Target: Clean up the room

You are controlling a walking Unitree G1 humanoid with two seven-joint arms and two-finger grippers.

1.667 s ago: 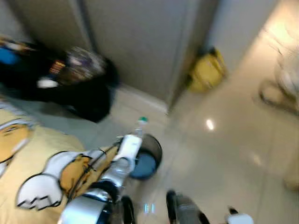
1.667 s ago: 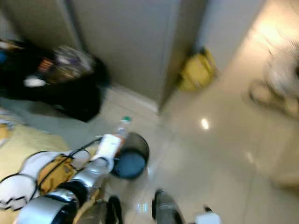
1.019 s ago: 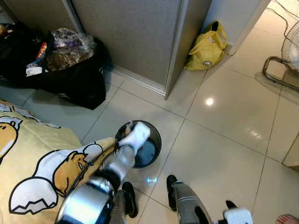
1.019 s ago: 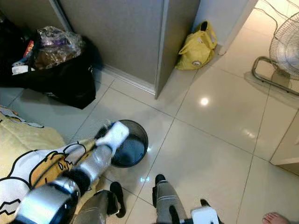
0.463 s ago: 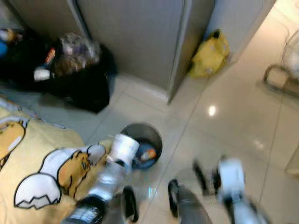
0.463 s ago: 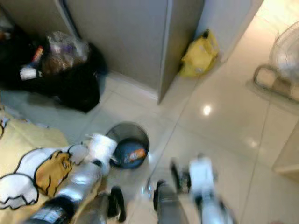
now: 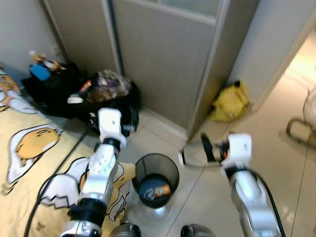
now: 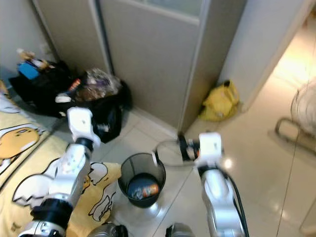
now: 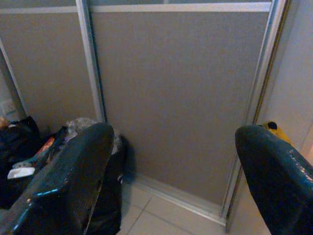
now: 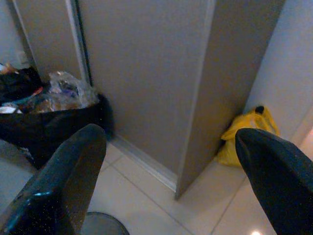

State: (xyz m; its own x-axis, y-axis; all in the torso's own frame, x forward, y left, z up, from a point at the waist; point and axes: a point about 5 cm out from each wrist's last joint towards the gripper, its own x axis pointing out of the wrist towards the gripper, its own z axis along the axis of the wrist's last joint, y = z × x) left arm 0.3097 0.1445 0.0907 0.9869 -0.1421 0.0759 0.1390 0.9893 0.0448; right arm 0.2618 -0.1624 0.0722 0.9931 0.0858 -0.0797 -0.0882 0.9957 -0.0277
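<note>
Seen from above in a tiled room: a round black mesh bin (image 7: 157,178) on glossy floor tiles, near and centre, already holding a bottle (image 7: 157,191) with an orange label lying on its side at the bottom. Raised on either side of the bin, two silver arms with nothing in them: left gripper (image 9: 166,161) spread wide and empty, right gripper (image 10: 171,166) likewise wide and empty, both aimed at the grey panelled wardrobe doors (image 7: 163,54) beyond, probably lifted clear after a drop. On the left, a soft yellow blanket (image 7: 29,163) printed with cartoon eggs. Far left, slumped black bags (image 7: 94,98) stuffed with crinkled plastic. Far right, a limp yellow bag (image 7: 229,102) against the wall, apparently among the clutter left to gather.
</note>
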